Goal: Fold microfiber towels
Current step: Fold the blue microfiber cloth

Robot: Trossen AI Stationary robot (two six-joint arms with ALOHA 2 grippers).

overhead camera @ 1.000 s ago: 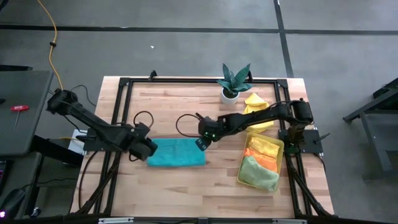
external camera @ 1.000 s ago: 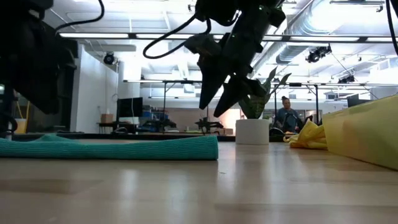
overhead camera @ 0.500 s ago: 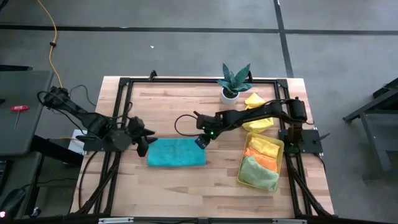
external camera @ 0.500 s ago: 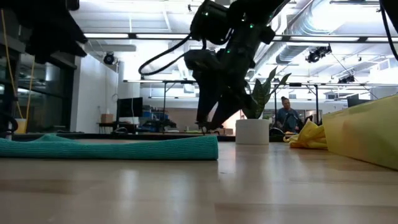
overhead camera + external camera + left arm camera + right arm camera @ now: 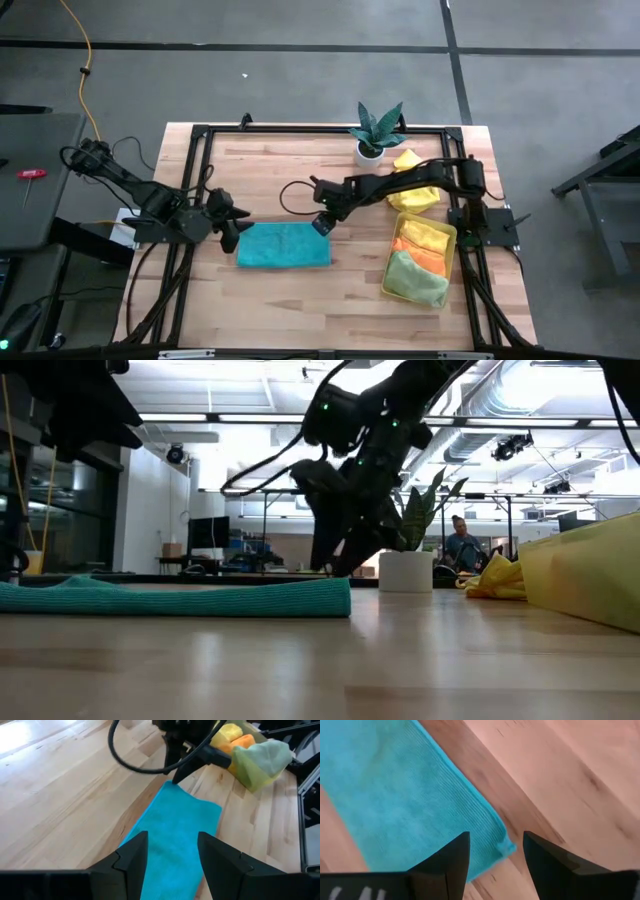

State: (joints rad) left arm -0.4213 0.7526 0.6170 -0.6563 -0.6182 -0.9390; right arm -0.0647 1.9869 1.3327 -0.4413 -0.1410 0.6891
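- Lying flat mid-bench, the teal towel (image 5: 284, 245) is folded into a rectangle, with bare wood open in front of it and behind it up to the black frame (image 5: 300, 129) along the far edge.
- Left claw (image 5: 228, 222) sits just off the towel's left end, fingers (image 5: 131, 861) spread apart, holding nothing.
- Right claw (image 5: 322, 222) hovers over the towel's far right corner, above the cloth and not gripping it; fingers (image 5: 449, 861) spread, empty.
- Towel edges look even in the high view; in the low view (image 5: 180, 598) the left part has a slight hump, the right end is square and flat.
- Corner under the right claw shows a small curled tip in the right wrist view (image 5: 506, 847).
- Yellow tray (image 5: 448, 262) sits right of the towel, well apart, holding a yellow towel (image 5: 425, 236), an orange towel (image 5: 425, 256) and a pale green towel (image 5: 418, 278).
- Another yellow towel (image 5: 412, 165), crumpled, lies behind the tray near the potted plant (image 5: 376, 133).
- Right arm (image 5: 400, 186) stretches across between plant and tray; its black cable (image 5: 295, 199) loops just behind the teal towel.
- A person (image 5: 462, 546) is in the room far behind the bench.
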